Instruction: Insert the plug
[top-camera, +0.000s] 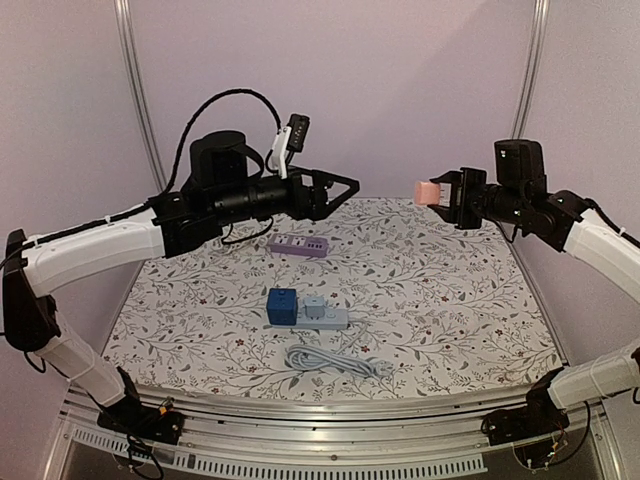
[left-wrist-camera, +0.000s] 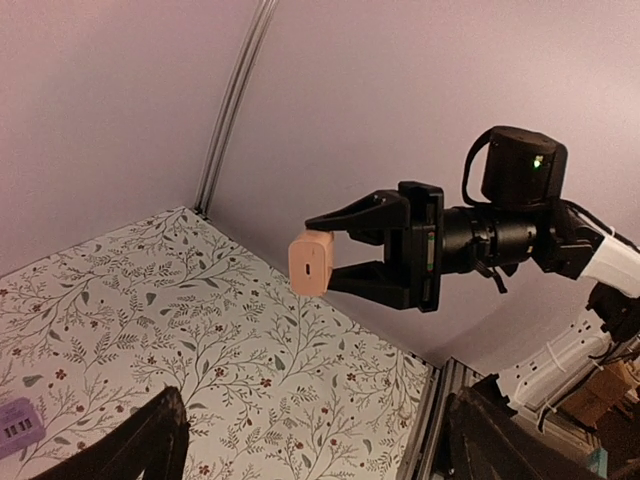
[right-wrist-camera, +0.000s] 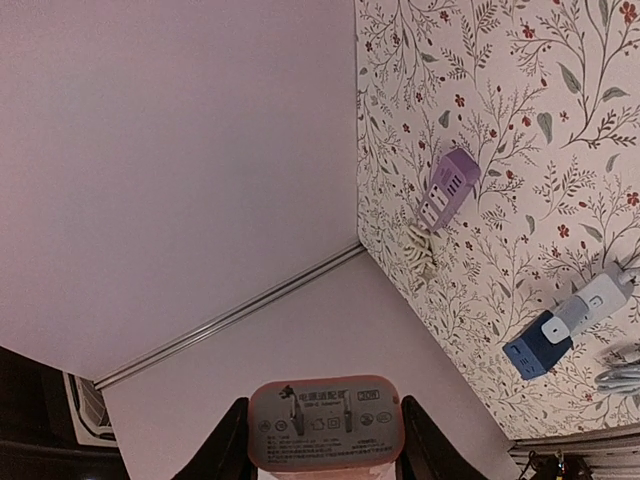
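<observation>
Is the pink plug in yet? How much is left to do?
Not yet. Done: the pink plug is picked up, gripped in the right jaws. In hand: it hangs in the air; the left jaws are open and empty. Left: bring it down and push it into a power strip. The grey strip and the purple strip both lie on the table, untouched.

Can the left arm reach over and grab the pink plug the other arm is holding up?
Probably yes. The left gripper is open and points toward the pink plug, with only empty air between them. But the right gripper is shut on its sides, so only the front end is free.
</observation>
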